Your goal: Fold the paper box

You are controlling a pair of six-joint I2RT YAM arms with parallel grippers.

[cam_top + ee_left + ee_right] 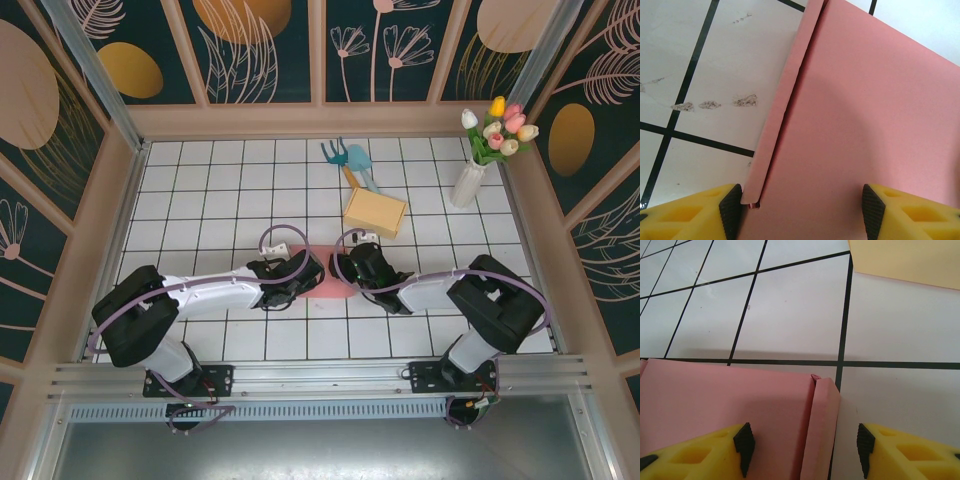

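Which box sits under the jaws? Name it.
The pink box, flat beneath both arms' jaws; the yellow box lies farther back, untouched.

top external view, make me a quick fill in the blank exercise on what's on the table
1. The flat paper box near the middle of the table is coloured ____.
2. The tulips stand in a white ____ at the far right corner.
3. The other box, lying just in front of the teal garden tools, is coloured ____.
4. The table's white tiles are separated by ____ lines.

Missing words: pink; vase; yellow; black.
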